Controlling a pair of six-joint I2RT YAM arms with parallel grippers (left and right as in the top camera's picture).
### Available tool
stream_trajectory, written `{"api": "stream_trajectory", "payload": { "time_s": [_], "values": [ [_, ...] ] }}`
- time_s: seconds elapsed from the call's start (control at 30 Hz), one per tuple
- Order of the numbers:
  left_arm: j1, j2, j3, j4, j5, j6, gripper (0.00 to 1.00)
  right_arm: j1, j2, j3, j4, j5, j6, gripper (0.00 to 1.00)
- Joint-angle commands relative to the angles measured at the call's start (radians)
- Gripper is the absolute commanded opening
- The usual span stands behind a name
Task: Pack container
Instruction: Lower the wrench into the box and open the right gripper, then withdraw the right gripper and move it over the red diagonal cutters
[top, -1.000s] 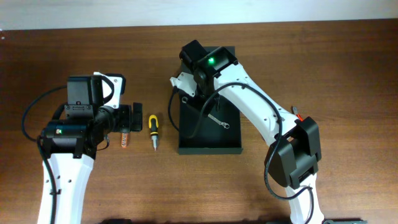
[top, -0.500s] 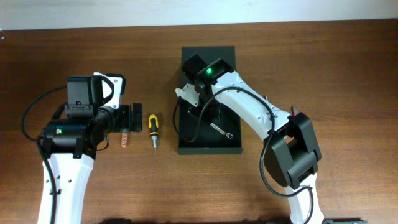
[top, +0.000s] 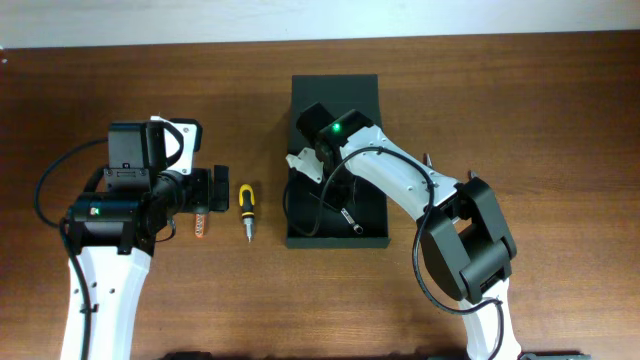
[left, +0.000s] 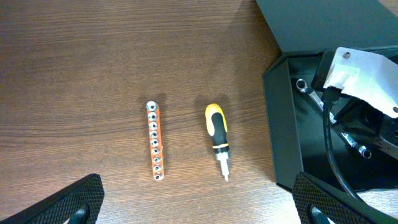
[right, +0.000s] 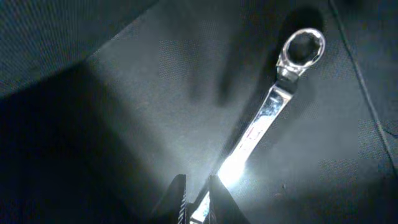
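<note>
A shiny silver ring wrench (right: 273, 106) is held inside the dark green-black square container (top: 337, 241).
The left gripper (left: 199, 208) is spread wide above the brown wooden bench (top: 520, 110), where an orange strip of silver bits (left: 155, 141) and a yellow and black screwdriver (left: 217, 140) are laid side by side, apart. The container is set just right of them, its flap lid (top: 335, 90) open at the far end. The right gripper (right: 198, 202) is closed narrow on the wrench.
</note>
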Motion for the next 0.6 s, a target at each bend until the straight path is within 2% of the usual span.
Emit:
{"api": "stream_trajectory", "payload": {
  "time_s": [0.0, 0.07, 0.13, 0.2, 0.33, 0.37, 0.4, 0.5, 0.57],
  "values": [
    [0.002, 0.002, 0.019, -0.002, -0.014, -0.006, 0.99, 0.004, -0.010, 0.005, 0.005, -0.009, 0.007, 0.15],
    [0.002, 0.002, 0.019, -0.002, -0.014, -0.006, 0.99, 0.004, -0.010, 0.016, 0.000, -0.008, 0.007, 0.24],
    [0.002, 0.002, 0.019, -0.002, -0.014, -0.006, 0.99, 0.004, -0.010, 0.059, -0.027, -0.008, 0.007, 0.46],
    [0.002, 0.002, 0.019, -0.002, -0.014, -0.006, 0.99, 0.003, -0.010, 0.101, -0.057, 0.009, 0.007, 0.62],
    [0.002, 0.002, 0.019, -0.002, -0.014, -0.006, 0.99, 0.003, -0.010, 0.224, -0.132, 0.113, 0.034, 0.77],
    [0.002, 0.002, 0.019, -0.002, -0.014, -0.006, 0.99, 0.002, -0.010, 0.289, -0.164, 0.142, 0.041, 0.84],
    [0.002, 0.002, 0.019, -0.002, -0.014, -0.006, 0.99, 0.001, -0.010, 0.313, -0.176, 0.147, 0.041, 0.85],
    [0.002, 0.002, 0.019, -0.002, -0.013, -0.006, 0.99, -0.014, -0.010, 0.456, -0.231, 0.170, 0.085, 0.97],
    [0.002, 0.002, 0.019, -0.004, -0.013, -0.006, 0.99, -0.037, -0.010, 0.562, -0.275, 0.205, 0.139, 0.99]
  ]
}}
